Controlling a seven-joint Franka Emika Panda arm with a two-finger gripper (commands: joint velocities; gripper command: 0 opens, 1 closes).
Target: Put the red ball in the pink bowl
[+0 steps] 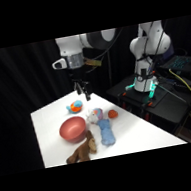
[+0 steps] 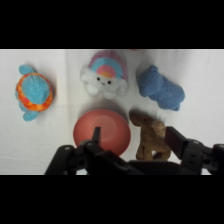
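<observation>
The fingers (image 2: pixel 172 140) are seen spread apart and empty, the gripper (image 1: pixel 82 91) hung above the table (image 1: pixel 46 117). The pink bowl (image 2: pixel 102 131) is found below them; the red ball (image 1: pixel 112 114) is seen beyond the cloud plush (image 1: pixel 95 115), apart from the bowl.

A white table (image 1: pixel 134 127) stands before black curtains (image 1: pixel 19 76).

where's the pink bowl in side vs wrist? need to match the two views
Side view: the pink bowl sits left of centre on the white table, below the gripper.
Wrist view: the pink bowl is at lower centre, just above the fingers.
Shared landmark: the brown plush toy lies right beside the bowl in both views.
</observation>
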